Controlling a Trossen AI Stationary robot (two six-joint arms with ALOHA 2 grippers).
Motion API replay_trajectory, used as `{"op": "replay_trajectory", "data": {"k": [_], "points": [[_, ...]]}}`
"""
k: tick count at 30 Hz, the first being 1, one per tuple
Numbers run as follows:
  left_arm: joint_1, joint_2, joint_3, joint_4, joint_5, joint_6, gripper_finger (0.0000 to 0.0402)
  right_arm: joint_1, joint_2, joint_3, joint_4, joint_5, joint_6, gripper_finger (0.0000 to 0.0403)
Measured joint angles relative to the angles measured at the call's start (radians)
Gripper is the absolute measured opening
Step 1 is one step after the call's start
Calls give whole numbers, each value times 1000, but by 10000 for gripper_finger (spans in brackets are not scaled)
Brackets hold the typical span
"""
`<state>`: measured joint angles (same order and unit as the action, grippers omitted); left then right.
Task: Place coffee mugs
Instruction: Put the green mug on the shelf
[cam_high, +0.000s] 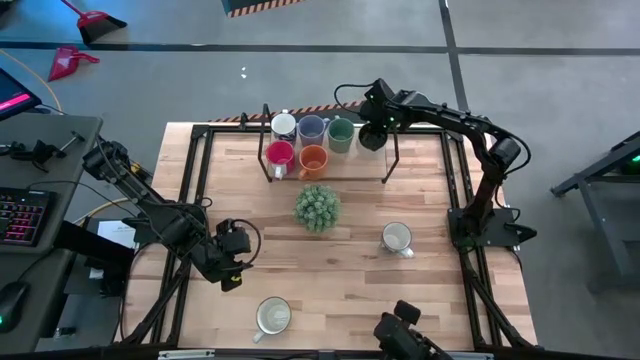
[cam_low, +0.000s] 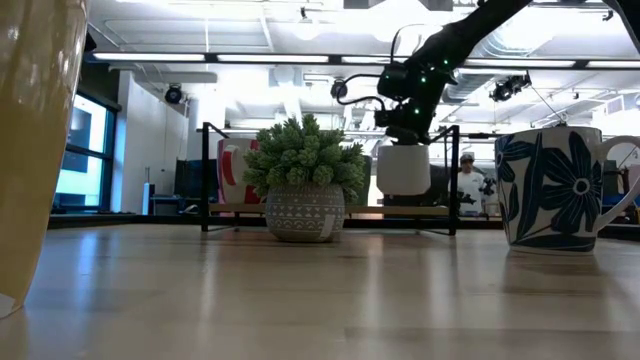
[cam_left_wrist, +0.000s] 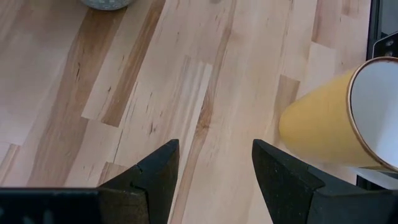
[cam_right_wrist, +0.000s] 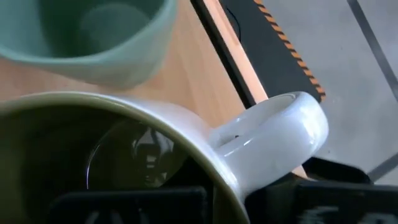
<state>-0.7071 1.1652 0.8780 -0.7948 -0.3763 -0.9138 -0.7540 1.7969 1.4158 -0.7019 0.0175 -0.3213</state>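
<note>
My right gripper (cam_high: 372, 133) is shut on a white mug (cam_low: 403, 168) with a dark inside, at the right end of the black rack (cam_high: 263, 150) by the far edge. On the rack stand white (cam_high: 283, 125), pale blue (cam_high: 311, 128), green (cam_high: 340, 133), red (cam_high: 279, 154) and orange (cam_high: 313, 158) mugs. A blue-flowered mug (cam_high: 397, 238) stands right of centre. A yellow mug (cam_high: 272, 316) stands near the front edge. My left gripper (cam_high: 232, 270) hangs open at the near left, with the yellow mug (cam_left_wrist: 323, 124) beside it. My right gripper holds the white mug by its rim (cam_right_wrist: 224, 171), right beside the handle (cam_right_wrist: 280, 124). It comes from above, pointing steeply down. One finger seems to be inside the mug and one outside, but the mug hides the tips. The mug hangs upright, clear of rack and table.
A spiky green plant in a patterned pot (cam_high: 317, 207) stands mid-table, in front of the rack. Bare wood lies between the plant, the blue-flowered mug and the yellow mug. In the low view a person (cam_low: 467, 180) shows in the room behind the table.
</note>
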Motion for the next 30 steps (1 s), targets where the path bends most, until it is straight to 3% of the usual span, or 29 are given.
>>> {"op": "replay_trajectory", "data": {"k": [17, 30], "points": [[0, 0, 0, 40, -2, -1, 190, -12, 19, 0, 7, -138, -223, 10], [0, 0, 0, 43, -1, -1, 190, -19, 72, 10, 82, -97, -245, 10]]}}
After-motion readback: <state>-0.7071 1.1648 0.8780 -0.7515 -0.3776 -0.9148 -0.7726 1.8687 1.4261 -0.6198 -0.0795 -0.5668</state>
